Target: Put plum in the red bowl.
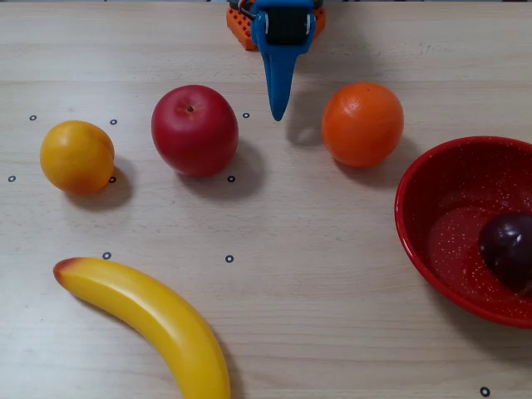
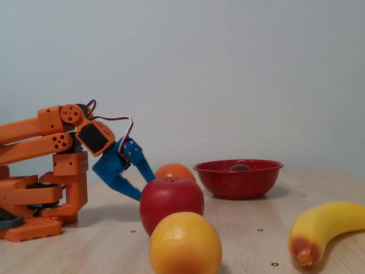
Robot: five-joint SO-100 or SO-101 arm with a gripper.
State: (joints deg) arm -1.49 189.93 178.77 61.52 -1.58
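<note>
Overhead view: small glossy dark purple plum (image 1: pixel 505 248) lies inside the large glossy speckled red bowl (image 1: pixel 416 223) at right edge. Farther back, blue two-finger gripper (image 1: pixel 278 115) hangs empty, fingers closed together, between apple and orange.

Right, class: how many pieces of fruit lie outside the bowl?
4: the yellow-orange round fruit far left in the overhead view, the glossy red apple beside it, the orange near the speckled red bowl, and the yellow banana in front.
</note>
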